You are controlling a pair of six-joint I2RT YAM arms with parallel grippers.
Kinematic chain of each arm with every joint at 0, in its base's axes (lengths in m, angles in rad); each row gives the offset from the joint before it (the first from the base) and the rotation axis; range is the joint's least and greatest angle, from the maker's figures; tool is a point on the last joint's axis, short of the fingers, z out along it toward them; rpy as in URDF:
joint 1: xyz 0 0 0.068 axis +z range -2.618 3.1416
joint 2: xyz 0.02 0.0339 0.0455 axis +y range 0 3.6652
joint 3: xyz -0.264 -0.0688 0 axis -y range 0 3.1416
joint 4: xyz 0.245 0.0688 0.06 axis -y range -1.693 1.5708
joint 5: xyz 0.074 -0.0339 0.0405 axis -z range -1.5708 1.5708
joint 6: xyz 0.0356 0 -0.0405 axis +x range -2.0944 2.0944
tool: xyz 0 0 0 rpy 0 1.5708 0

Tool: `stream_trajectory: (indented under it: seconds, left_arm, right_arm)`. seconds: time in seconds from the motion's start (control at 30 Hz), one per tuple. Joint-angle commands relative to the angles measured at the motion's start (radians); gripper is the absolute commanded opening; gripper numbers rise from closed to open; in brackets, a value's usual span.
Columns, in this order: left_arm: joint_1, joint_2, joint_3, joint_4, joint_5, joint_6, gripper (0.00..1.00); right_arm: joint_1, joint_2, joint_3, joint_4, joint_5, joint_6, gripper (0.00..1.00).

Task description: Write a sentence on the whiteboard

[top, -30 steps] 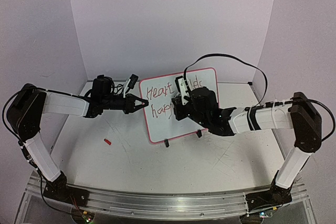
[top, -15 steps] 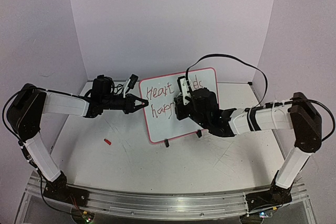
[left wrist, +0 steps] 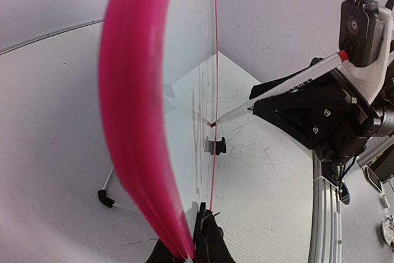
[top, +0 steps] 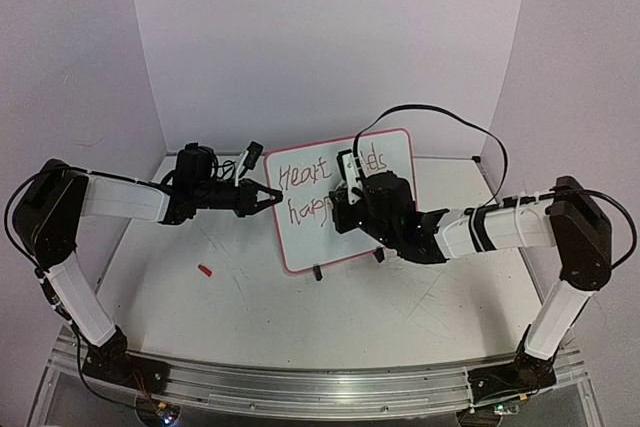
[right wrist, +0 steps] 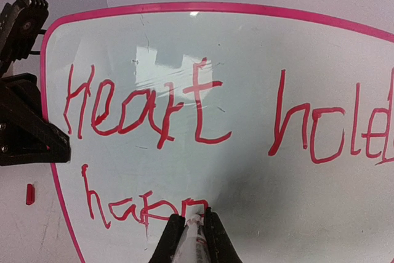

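Note:
The whiteboard (top: 312, 239) stands upright mid-table on black clip feet (top: 318, 272), with "Heart holds" in red on its top line and "happ" below. My left gripper (top: 272, 197) is shut on the board's left pink rim (left wrist: 135, 121), and its tips (left wrist: 200, 238) pinch that edge. My right gripper (right wrist: 192, 229) is shut on a white marker (right wrist: 196, 241). The marker's red tip touches the board at the end of "happ". In the left wrist view the marker (left wrist: 289, 84) slants down to the board face.
A small red marker cap (top: 205, 270) lies on the scuffed table left of the board, and it shows again in the right wrist view (right wrist: 30, 194). White walls close in the back and both sides. The metal base rail (top: 320, 387) runs along the near edge.
The right gripper with the marker has shifted slightly along the lower line of writing. The left arm and the board have stayed put.

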Motion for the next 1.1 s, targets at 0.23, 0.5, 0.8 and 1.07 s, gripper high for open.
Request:
stream_trajectory:
  seconds: [0.23,0.5,0.8,1.07]
  left_arm:
    - [0.011,0.008,0.020,-0.048,-0.151,0.139,0.00]
    - [0.011,0.001,0.020,-0.049,-0.157,0.143,0.00]
    - [0.012,-0.016,0.019,-0.052,-0.156,0.144,0.00]
    - [0.012,0.001,0.024,-0.056,-0.156,0.142,0.00]
  right_arm:
    - [0.001,-0.136,-0.036,0.012,0.053,0.003,0.00]
    - [-0.042,-0.222,-0.105,0.013,-0.048,-0.053,0.00]
    - [-0.041,-0.161,-0.074,0.053,-0.154,-0.096,0.00]
    - [-0.021,-0.139,-0.077,0.053,-0.146,-0.096,0.00]
